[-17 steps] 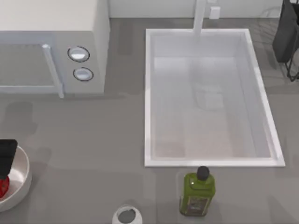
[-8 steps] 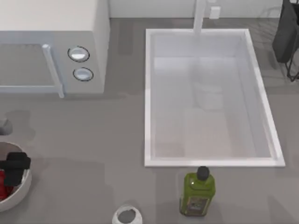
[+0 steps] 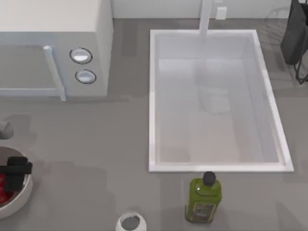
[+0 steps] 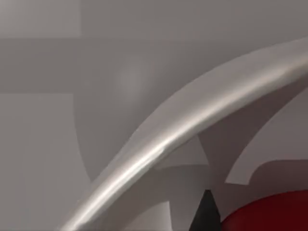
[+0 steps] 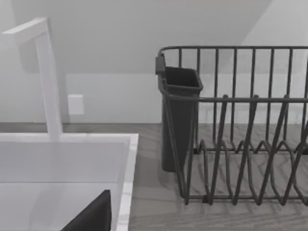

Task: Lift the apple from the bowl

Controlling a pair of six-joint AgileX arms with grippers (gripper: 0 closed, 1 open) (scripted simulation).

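Left gripper (image 3: 13,176) down inside the bowl (image 3: 24,195) at the table's front left edge, over the apple (image 3: 4,188).

How far its dark fingers are spread, and whether they grip the red fruit, cannot be told; in the left wrist view one fingertip (image 4: 206,214) sits just beside the apple (image 4: 269,214), under the bowl's thick rim (image 4: 192,130). Further out stand a small grey-centred cup (image 3: 130,222) and a green bottle (image 3: 203,198) along the front, well apart from the bowl. Behind are the microwave (image 3: 53,43) and sink (image 3: 214,101). The right arm is parked at the back right by the dish rack (image 5: 240,139).
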